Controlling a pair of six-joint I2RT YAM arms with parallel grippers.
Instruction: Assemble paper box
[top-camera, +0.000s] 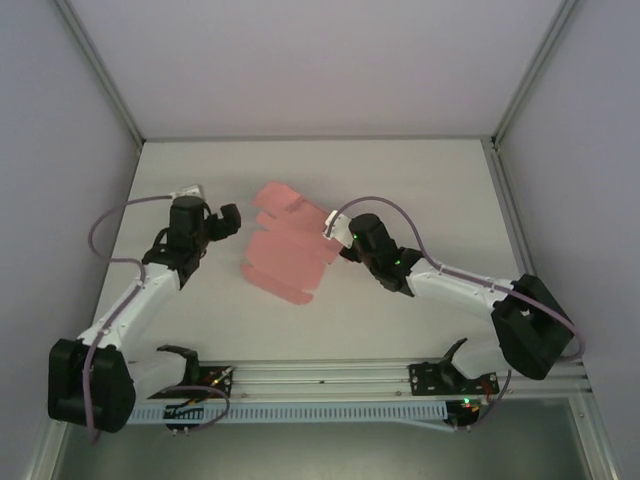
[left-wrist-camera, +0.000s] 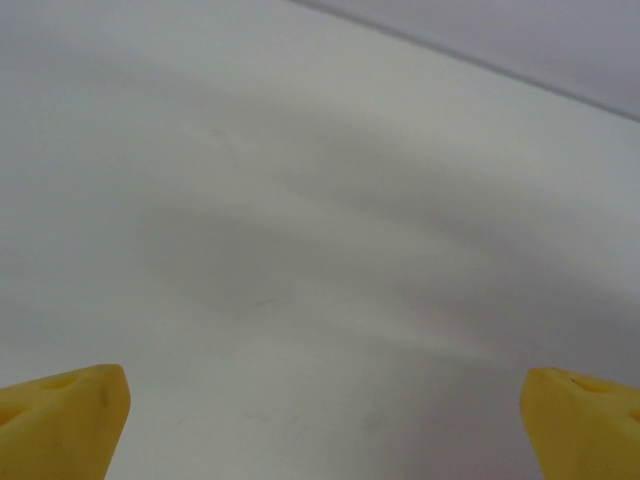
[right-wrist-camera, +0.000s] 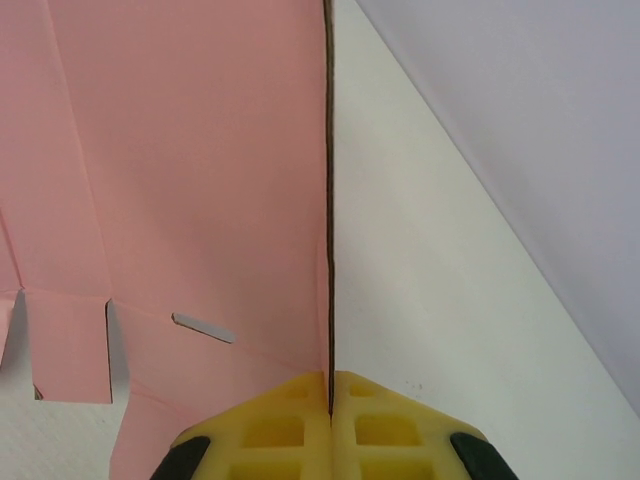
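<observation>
The white worktop (top-camera: 420, 180) carries one thing, the paper box (top-camera: 285, 255). It is not yet a box. It is an unfolded pink die-cut sheet, its right edge held up off the table, panels and flaps spread, at about the middle of the surface between the two arms.

Its long axis runs roughly from the far side toward the arm bases, leaning a little so that the far end sits slightly more to the left. One angular flap points away at that far end. Shorter tabs jut from its left-hand side.

No panel looks folded up, so I judge the assembly to be at its opening step: taking hold of an edge to raise the first wall.

The right tool (top-camera: 333, 233) is at the sheet's right edge. From its wrist camera, the yellow fingers (right-wrist-camera: 290, 420) are pressed together with the thin dark edge of the card (right-wrist-camera: 200, 180) running straight into the seam between them. It appears clamped on that edge.

The left tool (top-camera: 228, 218) hangs just off the sheet's far-left corner, apart from it. Its fingers (left-wrist-camera: 70, 405) are spread wide over bare surface, holding nothing.

The next move probably calls for the right tool to turn its pinched panel along a crease while the left comes in to pin the sheet down. The card is thin and would likely slide or buckle otherwise.
</observation>
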